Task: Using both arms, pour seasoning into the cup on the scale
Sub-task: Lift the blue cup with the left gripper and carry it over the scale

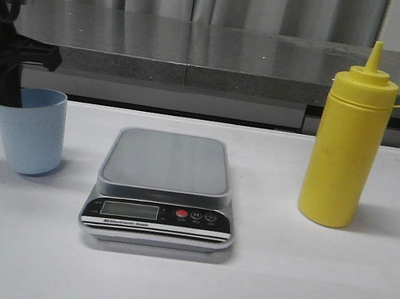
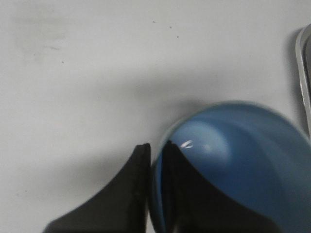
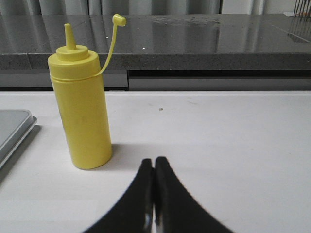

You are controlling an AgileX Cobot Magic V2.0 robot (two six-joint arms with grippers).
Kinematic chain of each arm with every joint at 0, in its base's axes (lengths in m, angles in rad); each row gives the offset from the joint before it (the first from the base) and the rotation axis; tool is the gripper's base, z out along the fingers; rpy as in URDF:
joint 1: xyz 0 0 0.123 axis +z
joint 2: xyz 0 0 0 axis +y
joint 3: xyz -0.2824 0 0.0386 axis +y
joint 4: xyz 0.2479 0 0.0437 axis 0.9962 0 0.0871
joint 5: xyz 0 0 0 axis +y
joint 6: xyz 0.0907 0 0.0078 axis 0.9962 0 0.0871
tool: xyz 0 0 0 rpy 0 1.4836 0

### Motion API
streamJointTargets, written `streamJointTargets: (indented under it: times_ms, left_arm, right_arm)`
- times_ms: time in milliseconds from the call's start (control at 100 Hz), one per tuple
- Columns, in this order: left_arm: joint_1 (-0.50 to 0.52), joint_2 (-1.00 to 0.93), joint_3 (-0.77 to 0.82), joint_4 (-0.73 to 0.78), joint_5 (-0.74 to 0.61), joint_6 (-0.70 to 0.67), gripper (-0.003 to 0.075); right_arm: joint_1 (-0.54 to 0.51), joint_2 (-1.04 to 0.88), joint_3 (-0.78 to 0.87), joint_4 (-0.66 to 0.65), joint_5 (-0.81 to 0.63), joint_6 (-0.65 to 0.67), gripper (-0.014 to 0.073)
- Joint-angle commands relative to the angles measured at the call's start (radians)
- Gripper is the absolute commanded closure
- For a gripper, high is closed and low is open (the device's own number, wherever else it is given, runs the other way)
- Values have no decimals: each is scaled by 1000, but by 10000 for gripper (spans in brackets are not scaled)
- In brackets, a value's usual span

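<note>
The light blue cup (image 1: 32,131) stands on the white table at the left, beside the scale (image 1: 163,187). My left gripper (image 1: 8,96) is shut on the cup's rim; in the left wrist view one finger is outside and one inside the cup (image 2: 233,165), with the gripper (image 2: 155,148) pinching the wall. The yellow seasoning bottle (image 1: 347,143) stands upright at the right of the scale, its cap hanging on a thin tether. In the right wrist view my right gripper (image 3: 154,164) is shut and empty, well above the table, a little to the side of the bottle (image 3: 82,107).
A grey stone counter (image 1: 224,54) runs along the back behind the table, with curtains above. The scale's platform edge shows in the left wrist view (image 2: 303,73) and in the right wrist view (image 3: 12,128).
</note>
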Motion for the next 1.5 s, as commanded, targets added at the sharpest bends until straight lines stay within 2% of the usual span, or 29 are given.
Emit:
streamJointTargets:
  times_ms: [0,210,340,620,900,1190,1490]
  left_arm:
    - [2,-46,-28,-8,-29,-6,740]
    - [2,-50,-51,-8,-20,-6,740]
    - [0,-53,-123,-24,44,-6,740]
    - [-4,-53,-320,-196,191,-6,740]
    - [-115,-53,-365,-202,203,69,740]
    - [-242,-18,-365,-173,190,86,740]
    - [-267,60,-365,-161,188,86,739]
  right_arm:
    - [-5,-22,-15,-12,-74,-3,662]
    - [-5,-22,-15,-12,-74,-3,662]
    - [-5,-22,-15,-12,-74,-3,662]
    - [-5,-22,-15,-12,-74,-3,662]
    - [-5,-22,-15,-12,-74,-3,662]
    - [-5,-22,-15,-12,-74,-3,662]
    - [-5,-22,-15,-12,-74,-3,662]
